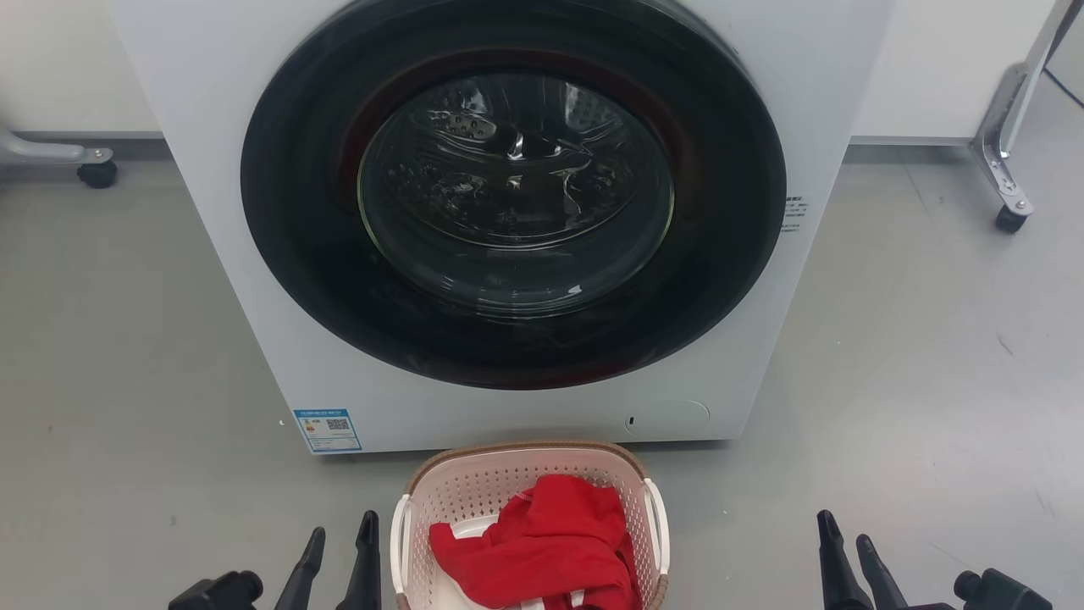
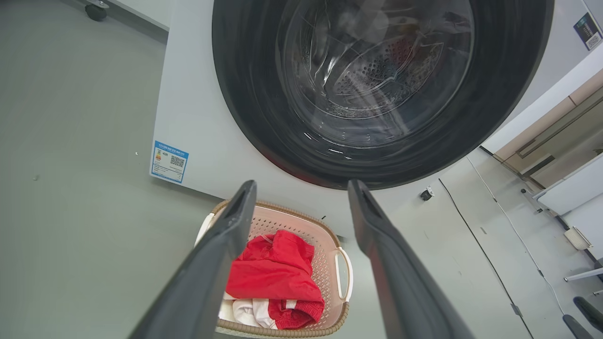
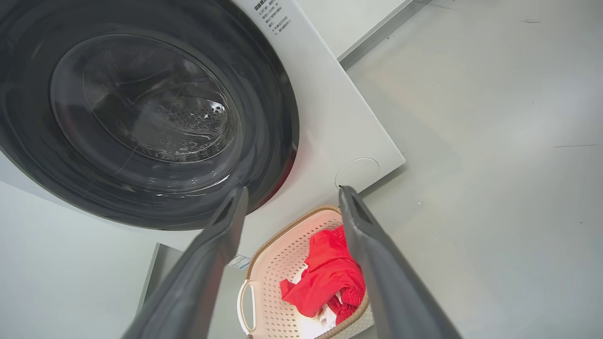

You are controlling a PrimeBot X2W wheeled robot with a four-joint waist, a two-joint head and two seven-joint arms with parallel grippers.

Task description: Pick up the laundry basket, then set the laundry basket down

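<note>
The left gripper (image 2: 301, 184) is empty, with its fingers spread apart. Beyond them, the basket (image 2: 326, 266) stands on the floor (image 2: 70, 197) just before the washer (image 2: 198, 113) and holds a red garment (image 2: 271, 275).

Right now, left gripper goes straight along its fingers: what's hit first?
Probably the washer, at the lower edge of its door; depth unclear. The left gripper aims above the laundry basket.

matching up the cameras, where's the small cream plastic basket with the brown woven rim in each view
Head view: cream perforated plastic laundry basket bottom centre, cut by the edge.
Left wrist view: basket bottom, just left of centre.
Right wrist view: basket bottom centre.
Shared landmark: the round dark glass door of the white washer, above the basket in all three.
</note>
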